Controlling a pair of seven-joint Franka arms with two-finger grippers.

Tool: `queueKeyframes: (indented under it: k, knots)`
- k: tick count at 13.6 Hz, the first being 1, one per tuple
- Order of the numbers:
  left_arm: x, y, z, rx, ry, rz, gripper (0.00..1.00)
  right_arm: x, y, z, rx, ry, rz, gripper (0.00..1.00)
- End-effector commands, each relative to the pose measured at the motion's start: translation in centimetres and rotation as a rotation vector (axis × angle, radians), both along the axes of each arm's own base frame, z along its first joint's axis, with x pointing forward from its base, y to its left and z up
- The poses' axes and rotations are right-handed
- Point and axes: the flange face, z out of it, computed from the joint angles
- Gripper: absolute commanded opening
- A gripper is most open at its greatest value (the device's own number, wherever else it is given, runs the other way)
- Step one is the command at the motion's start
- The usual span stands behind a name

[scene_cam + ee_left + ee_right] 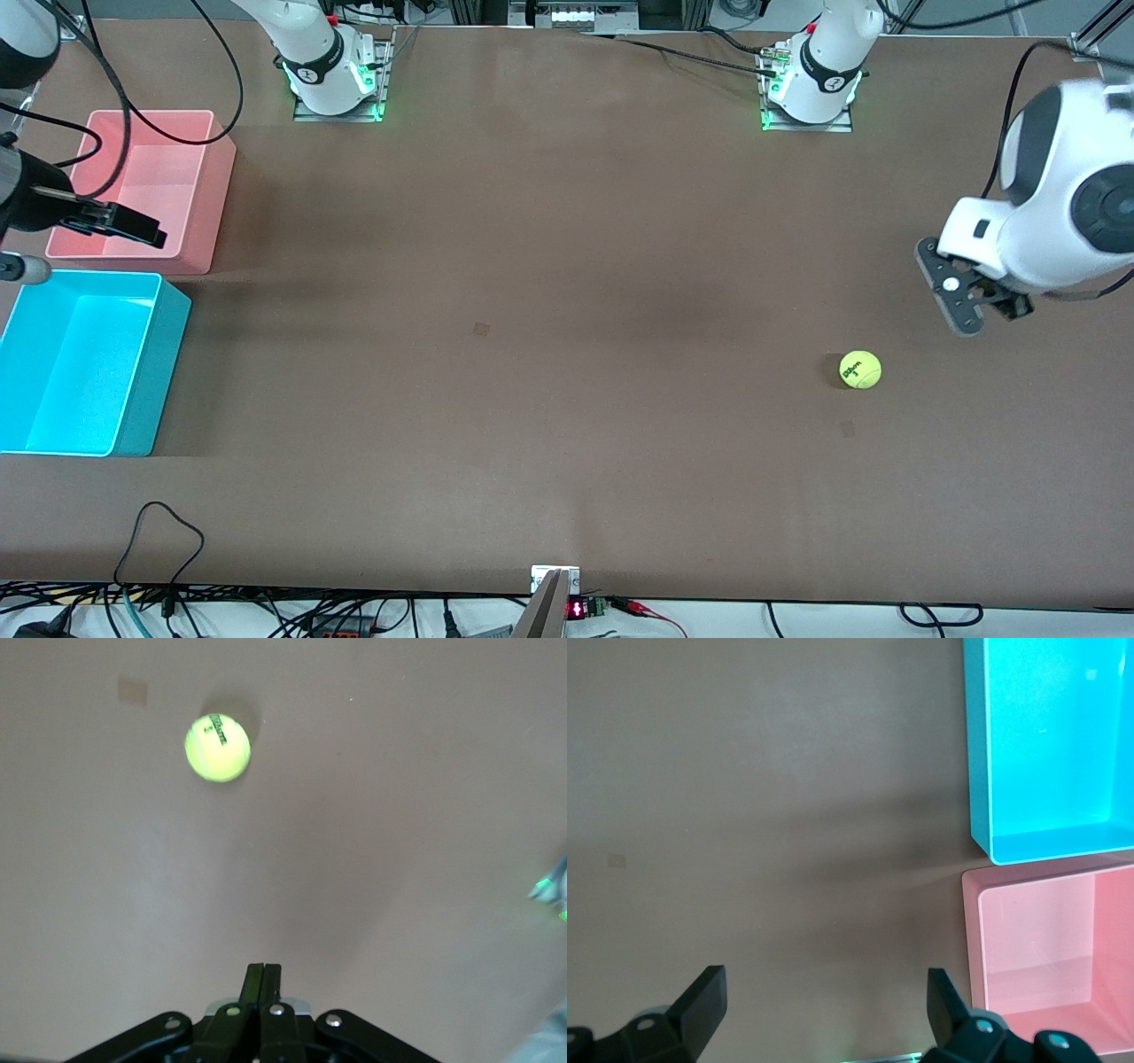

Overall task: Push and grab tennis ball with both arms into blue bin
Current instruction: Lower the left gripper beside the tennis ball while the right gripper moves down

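The yellow-green tennis ball [860, 369] [217, 747] lies on the brown table toward the left arm's end. My left gripper [964, 321] [264, 967] hangs over bare table a short way from the ball, apart from it, its fingers pressed together with nothing between them. The blue bin [174, 312] [977, 753] stands open and empty at the right arm's end, nearer the front camera than the pink bin. My right gripper [146, 232] [824, 992] waits up by the pink bin, its fingers [704, 999] spread wide and empty.
The pink bin [219, 177] [973, 943] stands empty beside the blue bin. Two small tape squares [481, 329] mark the table. Cables run along the table's front edge [159, 532]. Both arm bases [337, 80] stand at the back edge.
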Motion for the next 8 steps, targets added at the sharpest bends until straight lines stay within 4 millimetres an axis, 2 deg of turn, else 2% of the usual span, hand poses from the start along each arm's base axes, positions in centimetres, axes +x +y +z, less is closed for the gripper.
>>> queueKeyframes:
  k: [1, 2, 3, 5, 8]
  knots:
    - [0.3, 2.0, -5.1, -0.028, -0.014, -0.183, 0.00, 0.9, 0.1, -2.3, 0.012, 0.045, 0.067, 1.00]
    - [0.1, 2.5, -7.0, -0.039, -0.041, -0.202, 0.00, 1.4, 0.1, -3.8, 0.014, 0.077, 0.077, 1.00]
    - [0.1, 2.8, -8.9, -0.045, -0.073, -0.223, 0.00, 1.1, 0.3, -4.3, 0.017, 0.101, 0.071, 1.00]
    - [0.4, 5.0, -13.1, -0.065, -0.113, -0.231, 0.00, 0.8, 0.6, -5.7, 0.022, 0.149, 0.071, 1.00]
    - [0.1, 7.0, -17.9, -0.106, -0.134, -0.244, 0.00, -0.8, 1.2, -7.7, 0.028, 0.192, 0.079, 1.00]
